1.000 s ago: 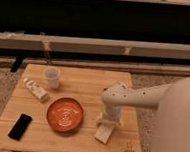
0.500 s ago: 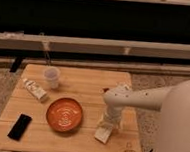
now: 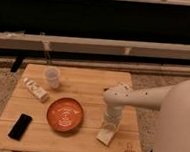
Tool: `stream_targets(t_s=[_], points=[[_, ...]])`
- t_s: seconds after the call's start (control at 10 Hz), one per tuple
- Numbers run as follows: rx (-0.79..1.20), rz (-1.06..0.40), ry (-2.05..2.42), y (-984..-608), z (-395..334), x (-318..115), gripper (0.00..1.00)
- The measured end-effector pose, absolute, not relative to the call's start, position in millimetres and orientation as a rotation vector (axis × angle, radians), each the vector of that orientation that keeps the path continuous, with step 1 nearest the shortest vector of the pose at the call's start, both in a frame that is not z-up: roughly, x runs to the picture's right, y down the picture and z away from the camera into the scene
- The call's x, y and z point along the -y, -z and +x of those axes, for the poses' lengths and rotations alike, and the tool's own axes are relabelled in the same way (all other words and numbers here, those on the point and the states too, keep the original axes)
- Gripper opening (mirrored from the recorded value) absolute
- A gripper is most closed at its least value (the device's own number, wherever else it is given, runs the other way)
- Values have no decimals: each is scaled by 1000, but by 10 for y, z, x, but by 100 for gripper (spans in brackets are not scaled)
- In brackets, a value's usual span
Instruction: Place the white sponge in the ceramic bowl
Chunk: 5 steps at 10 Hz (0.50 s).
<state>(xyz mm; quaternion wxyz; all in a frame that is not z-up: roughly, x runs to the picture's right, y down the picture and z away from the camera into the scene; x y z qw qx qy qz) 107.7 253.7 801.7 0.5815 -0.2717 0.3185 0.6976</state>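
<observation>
Gripper [image 3: 109, 126] points straight down from the end of the pale arm [image 3: 137, 96], low over the right front part of the wooden table [image 3: 92, 88]. Whether it is open, closed or holding anything cannot be told from this view.

Directly under its tip lies the white sponge [image 3: 104, 137], a small cream block resting on the tabletop near the front edge. The tip and the sponge meet or nearly meet; which of the two is not clear. To the gripper's left, near but apart from the sponge, sits the ceramic bowl [image 3: 65, 115], orange-red with pale swirl lines inside and nothing in it.

Further to the left of the gripper and toward the back of the table stands a clear cup [image 3: 52, 77], upright. Just left of and in front of that cup, a white bottle [image 3: 35, 89] lies on its side. A black phone [image 3: 20, 126] lies flat at the far left front corner, well apart from the gripper.

By count: one sponge, one bowl, one cup, one bottle, one phone, one gripper.
</observation>
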Motion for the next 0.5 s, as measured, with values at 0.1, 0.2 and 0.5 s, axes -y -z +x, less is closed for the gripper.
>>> stream_targets(t_s=[0.1,0.2,0.5], points=[[-733,-628,-1617,-7955,1048,-2446,1],[-730,-626,-1612,-7925,1043,-2403,1],[-719,-617,-1569,-7731,1013,-2158,1]])
